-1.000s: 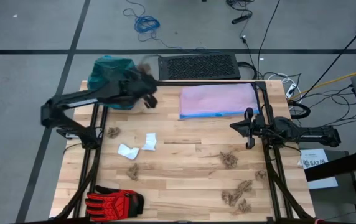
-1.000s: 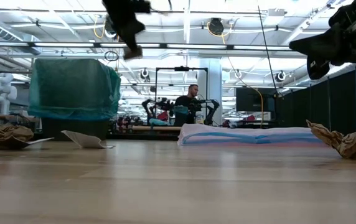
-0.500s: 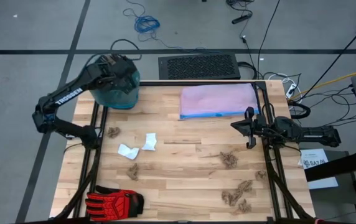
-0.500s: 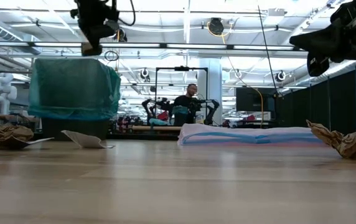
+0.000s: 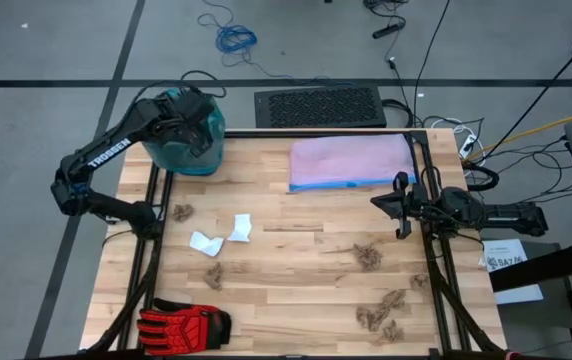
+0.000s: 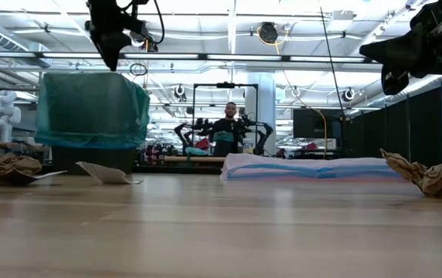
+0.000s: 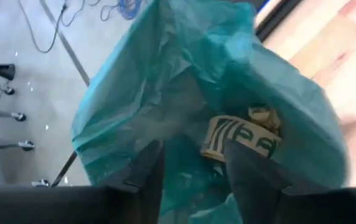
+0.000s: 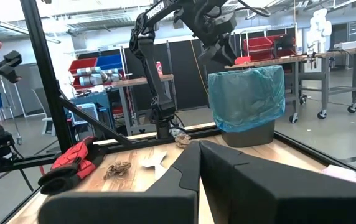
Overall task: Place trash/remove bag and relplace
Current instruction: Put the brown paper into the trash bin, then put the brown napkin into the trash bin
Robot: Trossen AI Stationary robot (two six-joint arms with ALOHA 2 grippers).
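Light butcher-block wooden table point(image 5: 286, 250), teal-lined dark bin point(image 5: 191, 150) at far left corner, flat pale lilac bag with blue rim point(image 5: 351, 162) far right, two white paper wads point(image 5: 222, 235) left of centre, tan-brown shreds point(image 5: 369, 256) scattered, red-and-black glove point(image 5: 181, 324) near left.

Grey floor point(image 5: 46, 50), bright ceiling lights point(image 6: 229, 23)

Bright overhead room lighting, blurred wrist close-up
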